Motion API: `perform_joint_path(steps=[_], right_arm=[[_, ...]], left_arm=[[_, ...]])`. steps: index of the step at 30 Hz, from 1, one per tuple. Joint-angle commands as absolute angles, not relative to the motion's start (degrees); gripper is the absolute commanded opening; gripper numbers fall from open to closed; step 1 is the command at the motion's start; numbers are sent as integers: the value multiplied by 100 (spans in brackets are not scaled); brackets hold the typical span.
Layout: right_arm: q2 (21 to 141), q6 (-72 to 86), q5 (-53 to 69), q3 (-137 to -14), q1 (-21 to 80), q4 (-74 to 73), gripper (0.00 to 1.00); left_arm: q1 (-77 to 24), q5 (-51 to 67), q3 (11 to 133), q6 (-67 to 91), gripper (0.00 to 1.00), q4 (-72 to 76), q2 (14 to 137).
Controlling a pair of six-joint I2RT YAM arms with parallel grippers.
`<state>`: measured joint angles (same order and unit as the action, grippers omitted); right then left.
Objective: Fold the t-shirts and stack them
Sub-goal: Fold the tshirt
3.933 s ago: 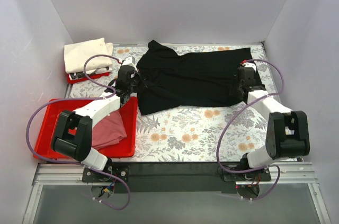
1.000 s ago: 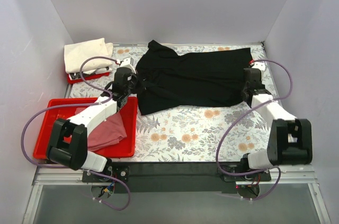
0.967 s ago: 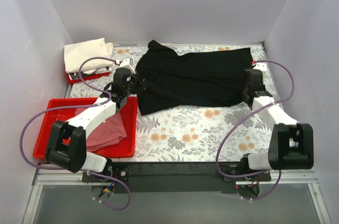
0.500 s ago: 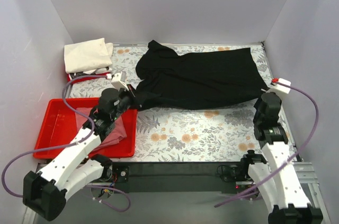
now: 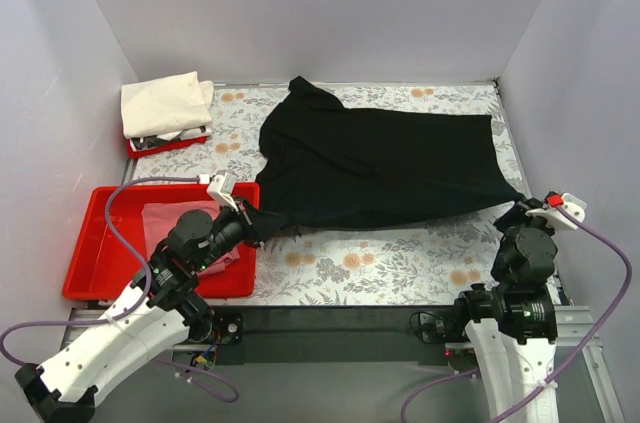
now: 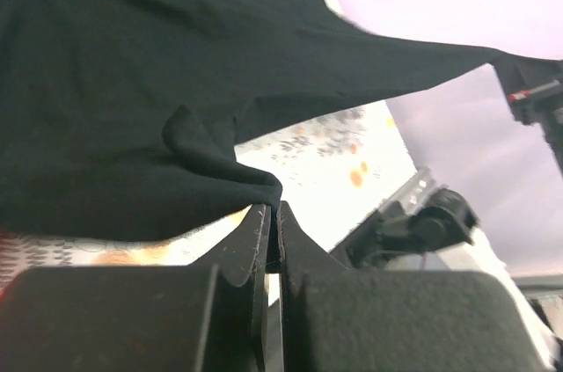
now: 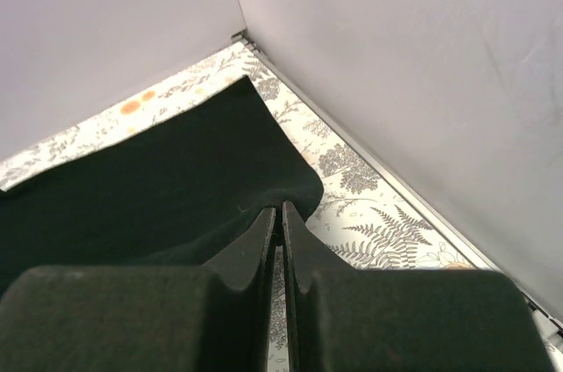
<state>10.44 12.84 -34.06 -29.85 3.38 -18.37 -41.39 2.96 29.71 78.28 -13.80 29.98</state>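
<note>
The black t-shirt is stretched out and lifted above the floral table between both arms. My left gripper is shut on its near left edge; in the left wrist view the cloth bunches at the closed fingertips. My right gripper is shut on its near right corner, seen in the right wrist view pinched at the fingertips. The dusty pink t-shirt lies in the near red tray. The cream-white t-shirt lies folded at the back left.
A second red tray sits under the cream-white t-shirt. Grey walls close in the table on three sides; the right wall is close to my right gripper. The black front rail runs along the near edge.
Both arms pulled back toward the near edge and rose, lifting and stretching the black t-shirt, which earlier lay crumpled on the table.
</note>
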Motion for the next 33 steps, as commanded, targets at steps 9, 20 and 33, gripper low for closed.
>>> perform_joint_path(steps=[9, 20, 33], right_arm=[[1185, 1371, -3718, -3489, 334, -2074, 1], [2934, 1213, -3674, -3208, 334, -1214, 1], [5141, 1072, -3937, -3313, 308, -168, 1]], left_arm=[[-4201, 328, 3217, 7858, 0, -1802, 2768], [-4201, -1369, 3831, 6935, 0, -503, 5281], [-3577, -1582, 5396, 6188, 0, 156, 7971]])
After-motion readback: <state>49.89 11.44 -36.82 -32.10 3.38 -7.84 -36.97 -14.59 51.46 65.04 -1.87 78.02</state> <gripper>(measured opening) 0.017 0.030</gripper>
